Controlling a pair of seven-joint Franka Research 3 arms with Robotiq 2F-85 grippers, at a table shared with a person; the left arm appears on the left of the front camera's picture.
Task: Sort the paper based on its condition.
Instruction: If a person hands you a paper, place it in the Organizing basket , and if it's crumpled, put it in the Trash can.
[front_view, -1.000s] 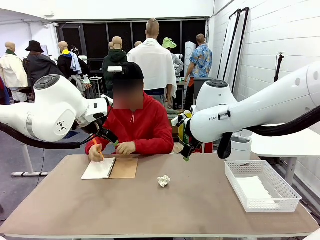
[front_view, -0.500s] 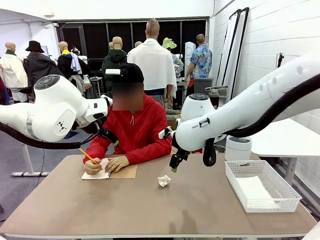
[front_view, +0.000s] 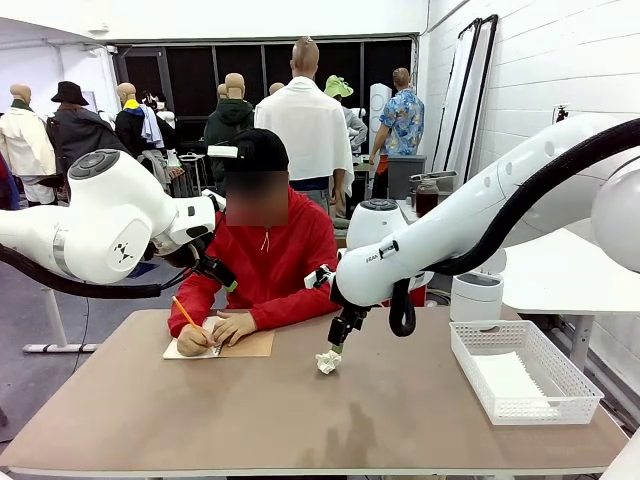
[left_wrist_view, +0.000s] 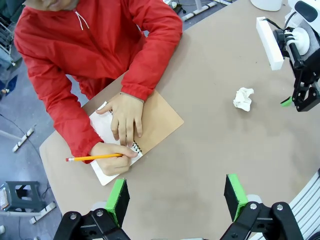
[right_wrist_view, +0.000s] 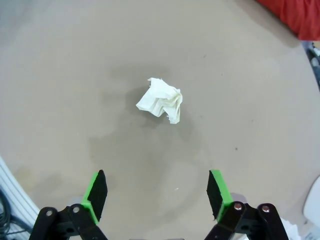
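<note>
Brown tabletop (front_view: 400, 420), front view: one crumpled paper ball (front_view: 328, 361) lay near the middle with the right gripper (front_view: 337, 347) poised just above it, and a smooth sheet (front_view: 505, 378) lay in the white mesh tray (front_view: 525, 410). Left wrist view: the left gripper (left_wrist_view: 176, 192) stood wide and empty over bare table, well apart from the ball. Right wrist view: the right gripper's jaws stood wide, touching nothing, with the ball ahead of them; I judged it feather-light, soft and springy, best pinched across its bulk.
</note>
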